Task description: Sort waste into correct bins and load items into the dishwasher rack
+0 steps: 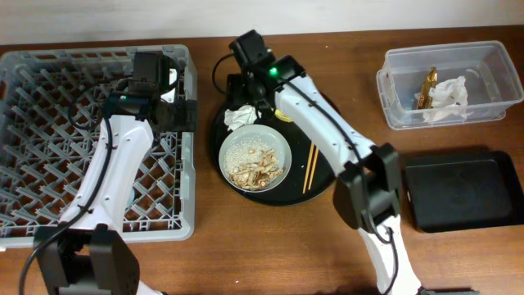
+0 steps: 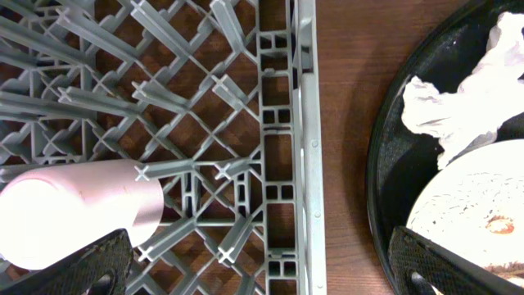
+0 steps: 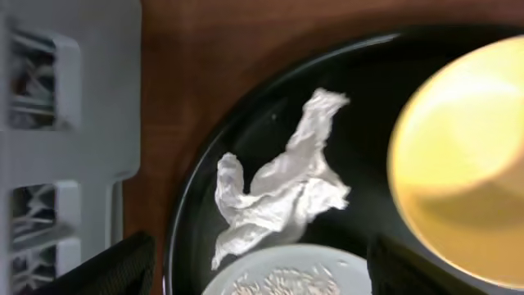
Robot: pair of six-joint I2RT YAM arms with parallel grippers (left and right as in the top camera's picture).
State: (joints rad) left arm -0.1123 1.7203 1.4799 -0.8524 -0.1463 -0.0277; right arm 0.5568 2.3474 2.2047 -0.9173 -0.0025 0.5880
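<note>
The grey dishwasher rack (image 1: 49, 123) fills the left. A pink cup (image 2: 74, 213) lies on its side inside it. My left gripper (image 2: 270, 274) is open and empty over the rack's right rim (image 1: 182, 115). My right gripper (image 3: 262, 274) is open and empty above a crumpled white napkin (image 3: 278, 192) on the round black tray (image 1: 327, 184). A yellow bowl (image 3: 467, 156) sits right of the napkin. The grey-green dish (image 1: 254, 156) holds rice and brown scraps. Chopsticks (image 1: 311, 168) lie beside it. The light blue cup is out of view.
A clear tub (image 1: 450, 82) at the back right holds a white napkin (image 1: 446, 97) and a brown wrapper (image 1: 427, 86). A shallow black rectangular tray (image 1: 463, 190) lies at the right. My right arm (image 1: 327, 131) stretches across the round tray.
</note>
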